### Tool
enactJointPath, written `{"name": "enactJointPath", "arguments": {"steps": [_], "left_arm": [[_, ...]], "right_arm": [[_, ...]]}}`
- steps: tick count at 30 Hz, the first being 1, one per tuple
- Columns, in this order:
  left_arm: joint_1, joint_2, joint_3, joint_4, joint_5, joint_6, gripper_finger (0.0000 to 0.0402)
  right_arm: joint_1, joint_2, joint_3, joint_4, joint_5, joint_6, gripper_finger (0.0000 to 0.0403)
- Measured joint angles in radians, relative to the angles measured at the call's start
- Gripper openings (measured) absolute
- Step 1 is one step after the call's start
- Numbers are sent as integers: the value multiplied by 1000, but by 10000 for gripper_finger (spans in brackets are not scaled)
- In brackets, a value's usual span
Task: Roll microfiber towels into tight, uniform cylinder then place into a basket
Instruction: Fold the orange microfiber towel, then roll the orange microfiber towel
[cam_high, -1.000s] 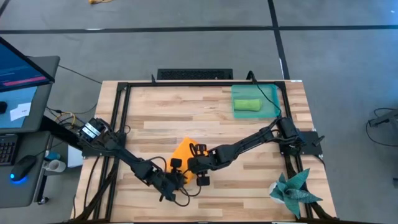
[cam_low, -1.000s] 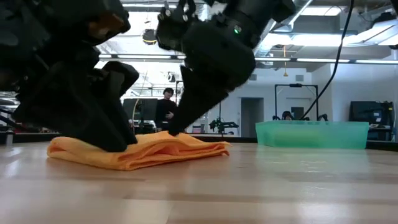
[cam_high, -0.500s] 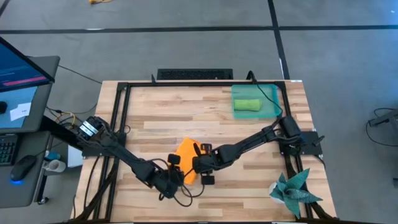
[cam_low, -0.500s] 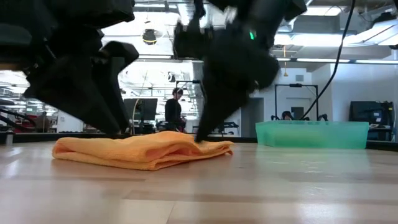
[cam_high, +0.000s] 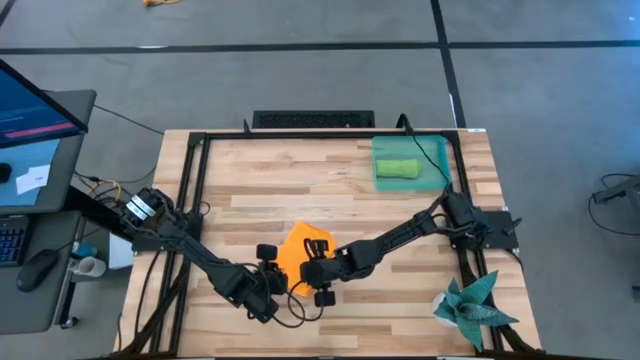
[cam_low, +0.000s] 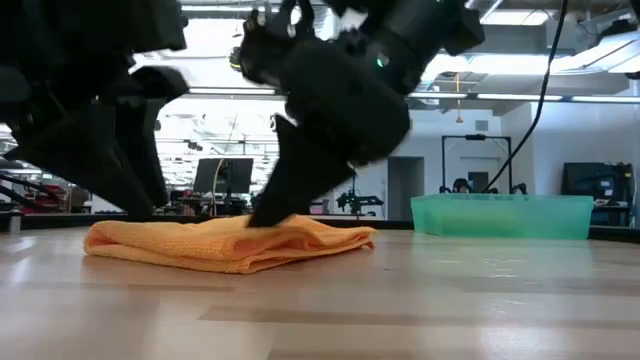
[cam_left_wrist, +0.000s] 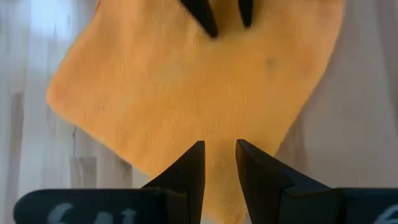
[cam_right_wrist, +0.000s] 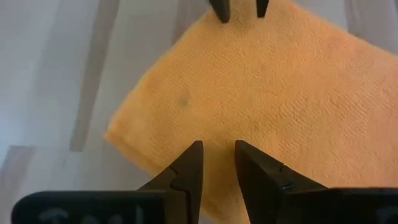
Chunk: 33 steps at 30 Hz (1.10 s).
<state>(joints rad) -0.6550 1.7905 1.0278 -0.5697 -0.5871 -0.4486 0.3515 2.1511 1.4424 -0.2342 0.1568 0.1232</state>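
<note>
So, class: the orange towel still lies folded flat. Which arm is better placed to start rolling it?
Likely the right. The right gripper already presses down onto the orange towel in the low view, near its edge. The left gripper sits at the opposite edge, fingers narrowly parted, better suited to steadying it.

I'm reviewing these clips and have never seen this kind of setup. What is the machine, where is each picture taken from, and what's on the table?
Two dark robot arms work at a wooden table. One camera looks straight down, one sits at table height, and one rides on each wrist. The left gripper and the right gripper both reach down over a folded orange towel, jaws slightly apart, holding nothing. A rolled lime green towel already lies in the teal basket. A dark teal spiky cloth sits at a table corner.
</note>
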Motion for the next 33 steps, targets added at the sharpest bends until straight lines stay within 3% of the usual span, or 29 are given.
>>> {"name": "enactJointPath", "arguments": {"steps": [7,11,19,27,33], "left_arm": [[6,0,-62,33,45,-66,84],[7,-1,-95,159,121,-92,84],[6,0,-104,362,221,-30,84],[-1,1,-16,270,203,-3,84],[-15,1,91,69,64,30,84]], "right_arm": [[0,-2,1,-88,-9,50,116],[-4,-4,1,-131,-69,52,116],[-6,-25,3,-255,-77,35,116],[7,-108,-1,-399,-58,15,116],[76,-213,-1,-504,98,50,116]]}}
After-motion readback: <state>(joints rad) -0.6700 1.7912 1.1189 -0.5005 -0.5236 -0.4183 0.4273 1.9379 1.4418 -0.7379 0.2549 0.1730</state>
